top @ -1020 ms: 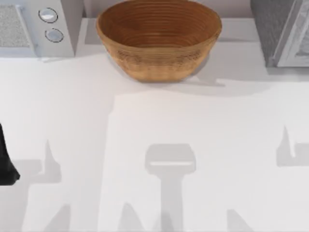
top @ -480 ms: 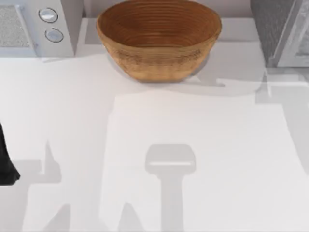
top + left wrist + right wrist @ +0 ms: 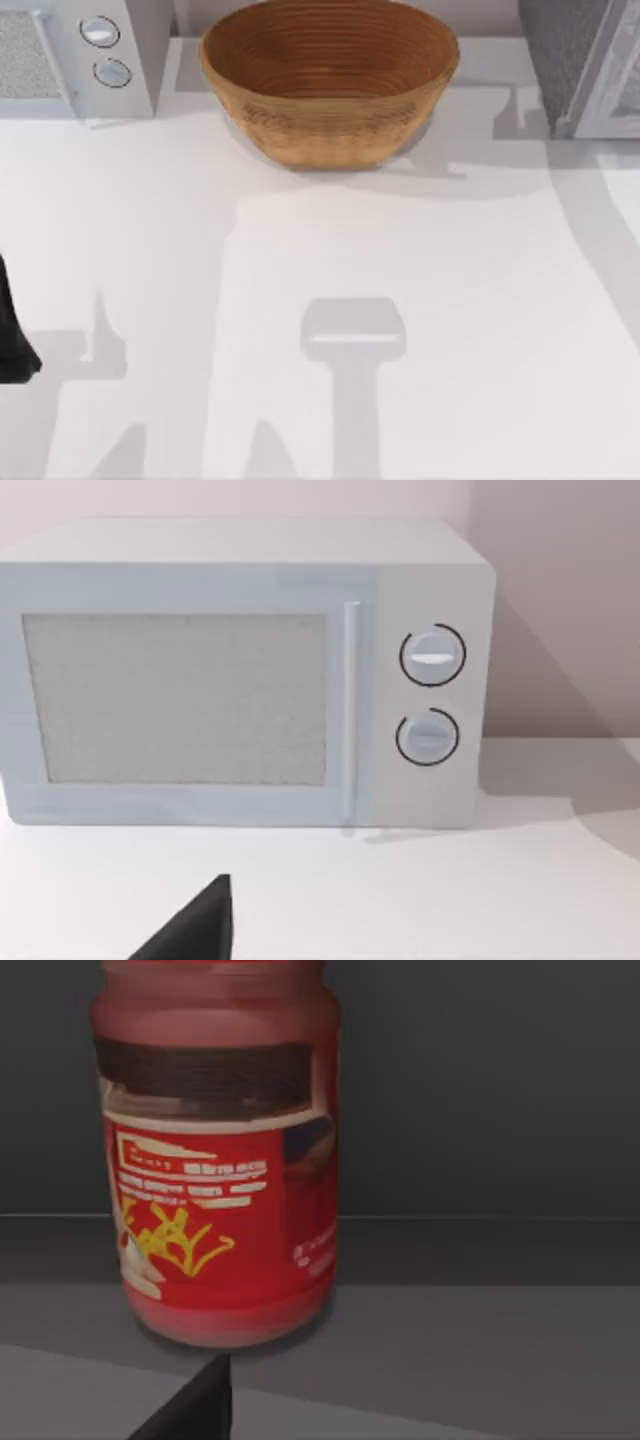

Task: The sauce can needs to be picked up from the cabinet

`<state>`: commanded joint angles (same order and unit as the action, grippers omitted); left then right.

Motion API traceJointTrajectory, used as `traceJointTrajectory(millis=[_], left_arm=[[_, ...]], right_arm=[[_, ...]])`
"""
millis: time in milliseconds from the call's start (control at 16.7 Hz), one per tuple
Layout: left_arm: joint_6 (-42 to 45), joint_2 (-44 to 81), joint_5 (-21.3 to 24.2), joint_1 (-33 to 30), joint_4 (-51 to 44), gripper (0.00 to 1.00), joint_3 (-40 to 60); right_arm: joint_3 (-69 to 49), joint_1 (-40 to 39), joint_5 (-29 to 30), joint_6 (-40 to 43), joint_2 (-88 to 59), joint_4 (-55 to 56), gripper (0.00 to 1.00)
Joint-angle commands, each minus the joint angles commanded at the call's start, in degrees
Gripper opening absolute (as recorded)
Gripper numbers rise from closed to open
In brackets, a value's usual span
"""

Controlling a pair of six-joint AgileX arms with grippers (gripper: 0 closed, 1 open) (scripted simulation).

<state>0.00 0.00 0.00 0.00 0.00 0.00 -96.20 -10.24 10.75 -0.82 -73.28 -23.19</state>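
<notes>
Sauce can (image 3: 215,1160) stands upright on the dark cabinet shelf (image 3: 480,1350), centre-left of the right wrist view. Rigid, probably smooth and slippery; best gripped across its labelled middle. Neither gripper's finger state can be told.

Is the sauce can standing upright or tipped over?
Upright: in the right wrist view the sauce can stands on its base on the dark cabinet shelf.

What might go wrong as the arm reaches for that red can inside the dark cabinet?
The sauce can stands upright on the shelf, close in front of the right wrist camera, so an off-centre approach might tip it or push it deeper. The cabinet interior is dim, which may make alignment harder. The woven bowl sits beside the cabinet and could be clipped on withdrawal.
</notes>
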Motion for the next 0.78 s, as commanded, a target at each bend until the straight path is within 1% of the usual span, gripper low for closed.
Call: traceJointTrajectory(millis=[180,540,780], left_arm=[[0.0,0.0,0.0,0.0,0.0,1.0,0.0],[0.0,0.0,0.0,0.0,0.0,1.0,0.0],[0.0,0.0,0.0,0.0,0.0,1.0,0.0]], right_arm=[[-3.5,-0.3,0.5,-0.1,-2.7,-0.7,1.0],[-3.6,-0.3,0.5,-0.1,-2.7,-0.6,1.0],[-9.1,-3.8,3.0,-0.2,-8.6,0.1,1.0]])
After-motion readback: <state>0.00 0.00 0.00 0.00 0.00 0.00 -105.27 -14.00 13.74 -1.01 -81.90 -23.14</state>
